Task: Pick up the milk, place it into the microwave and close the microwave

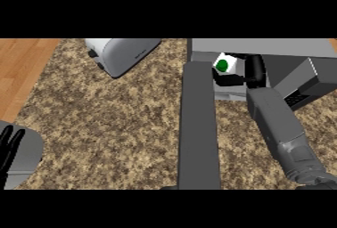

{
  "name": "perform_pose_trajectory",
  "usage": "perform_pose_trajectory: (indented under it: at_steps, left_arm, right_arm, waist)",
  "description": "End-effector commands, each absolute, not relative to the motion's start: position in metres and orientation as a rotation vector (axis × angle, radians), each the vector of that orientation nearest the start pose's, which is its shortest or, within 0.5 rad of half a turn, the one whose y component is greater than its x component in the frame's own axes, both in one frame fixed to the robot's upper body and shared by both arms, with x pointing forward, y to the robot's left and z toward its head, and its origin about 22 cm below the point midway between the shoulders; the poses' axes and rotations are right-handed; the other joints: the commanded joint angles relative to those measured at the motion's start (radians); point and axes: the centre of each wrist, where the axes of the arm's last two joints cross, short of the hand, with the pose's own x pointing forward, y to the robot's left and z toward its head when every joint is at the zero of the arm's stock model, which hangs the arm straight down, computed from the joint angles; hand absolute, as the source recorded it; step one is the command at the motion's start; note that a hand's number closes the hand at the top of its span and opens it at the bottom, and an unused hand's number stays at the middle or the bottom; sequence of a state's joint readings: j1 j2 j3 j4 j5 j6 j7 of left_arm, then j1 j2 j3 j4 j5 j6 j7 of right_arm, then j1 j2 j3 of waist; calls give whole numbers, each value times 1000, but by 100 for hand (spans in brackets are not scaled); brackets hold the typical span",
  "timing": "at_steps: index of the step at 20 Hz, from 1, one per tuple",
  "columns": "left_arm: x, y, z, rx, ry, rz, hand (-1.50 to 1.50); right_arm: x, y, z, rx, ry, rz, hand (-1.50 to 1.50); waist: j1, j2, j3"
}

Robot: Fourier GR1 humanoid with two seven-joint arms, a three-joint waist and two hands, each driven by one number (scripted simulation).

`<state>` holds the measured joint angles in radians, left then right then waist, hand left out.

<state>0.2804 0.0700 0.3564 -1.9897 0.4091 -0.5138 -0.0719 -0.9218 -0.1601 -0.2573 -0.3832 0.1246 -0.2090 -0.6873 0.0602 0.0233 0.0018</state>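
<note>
Speckled brown granite desk (118,124) fills most of the head view, with a strip of wood flooring (23,67) along its left side.

Microwave (276,53) sits at the upper right of the desk. Its door (199,129) is swung open and seen edge-on as a long dark grey slab running from the microwave's front toward the lower edge of the view. A black control panel (299,98) shows on the microwave's right side.

Right robot hand (255,71) is extended into the microwave opening, grey forearm (283,133) coming in from the lower right. Its black fingers are curled round the milk carton (225,67), a white carton with a green round mark. The carton is at the mouth of the cavity, just right of the door's hinge end, tilted. Cannot tell whether its base rests on the cavity floor.

Left robot hand (10,147) shows at the left edge, low in the view, fingers straight and relaxed, holding nothing, resting.

Toaster (121,53), white and silver, stands at the upper left of the desk, well apart from the microwave.
</note>
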Motion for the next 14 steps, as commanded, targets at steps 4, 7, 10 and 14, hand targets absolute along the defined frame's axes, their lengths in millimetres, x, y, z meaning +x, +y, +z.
perform_pose_trajectory:
  at_steps: [4, 7, 10, 14]
  left_arm:
    - [156, 334, 66, -240, -1948, -25, -150]
    - [168, 321, 72, -242, -1955, -28, -150]
    - [166, 322, 66, -248, -1940, -39, -150]
    - [174, 324, 74, -233, -1948, -78, -150]
  right_arm:
    - [440, -219, 38, -427, -1948, 255, 150]
    - [437, -216, 31, -445, -1938, 224, 150]
    - [452, -238, 68, -487, -1927, 115, 150]
    - [452, -228, 63, -669, -1856, -23, 150]
  waist:
    - [38, 14, 1]
    - [41, 23, 2]
    - [55, 28, 2]
    - [73, 41, 2]
